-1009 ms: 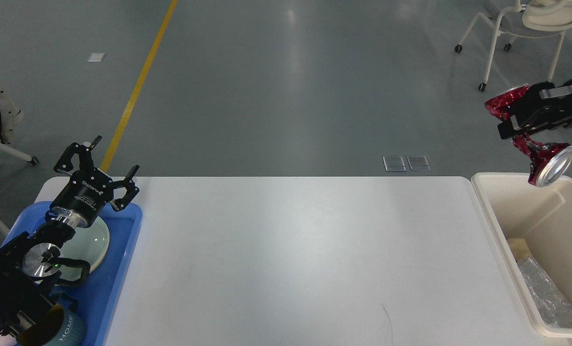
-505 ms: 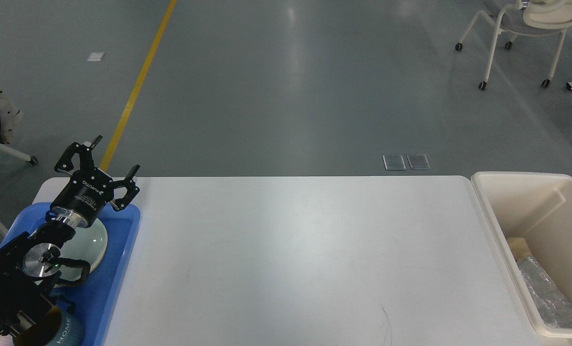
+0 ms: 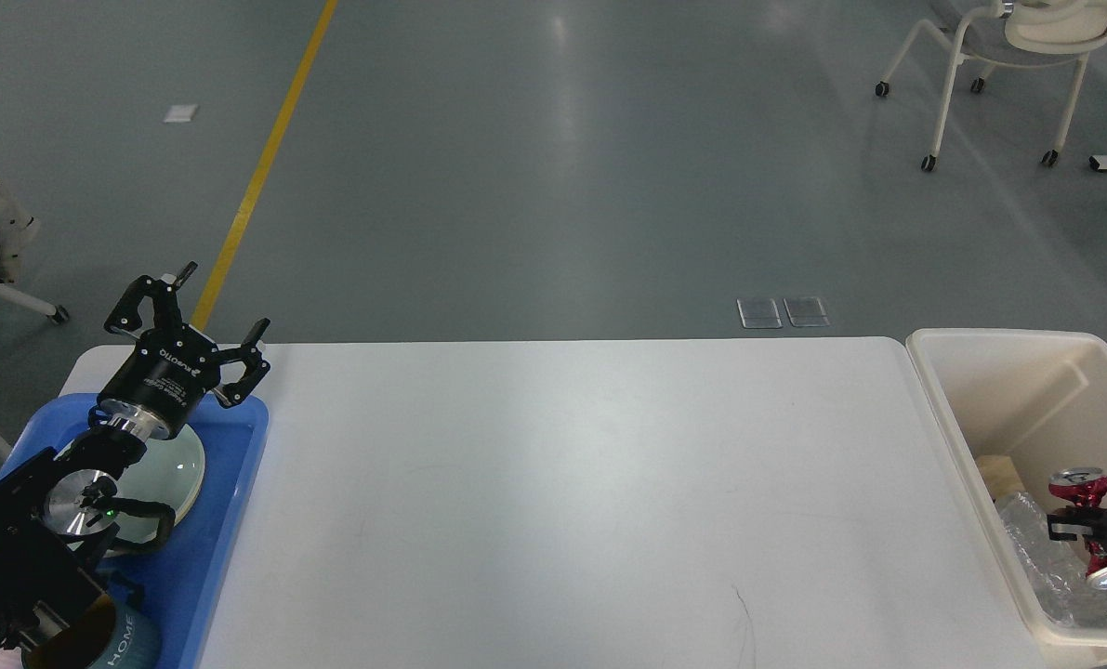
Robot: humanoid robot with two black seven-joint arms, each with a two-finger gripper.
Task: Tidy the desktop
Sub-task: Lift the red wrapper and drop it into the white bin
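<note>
The desktop (image 3: 562,483) is a wide white tabletop with rounded corners, and its middle lies bare. My left gripper (image 3: 204,311) is open and empty, held above the far end of the blue tray (image 3: 237,520) at the table's left. My right gripper (image 3: 1074,528) comes in at the right edge, low inside the cream bin (image 3: 943,409). It is shut across the crushed middle of a red can (image 3: 1080,488). Most of the right arm is out of view.
The blue tray holds a pale green plate (image 3: 177,469) and a teal mug marked HOME (image 3: 130,641), partly hidden by my left arm. The bin also holds crumpled clear plastic (image 3: 1041,557) and a tan item (image 3: 1004,474). A white chair (image 3: 1008,56) stands far back right.
My right gripper held the red can high above the bin, left the view, and is now low inside the bin with the can. The left arm has not moved.
</note>
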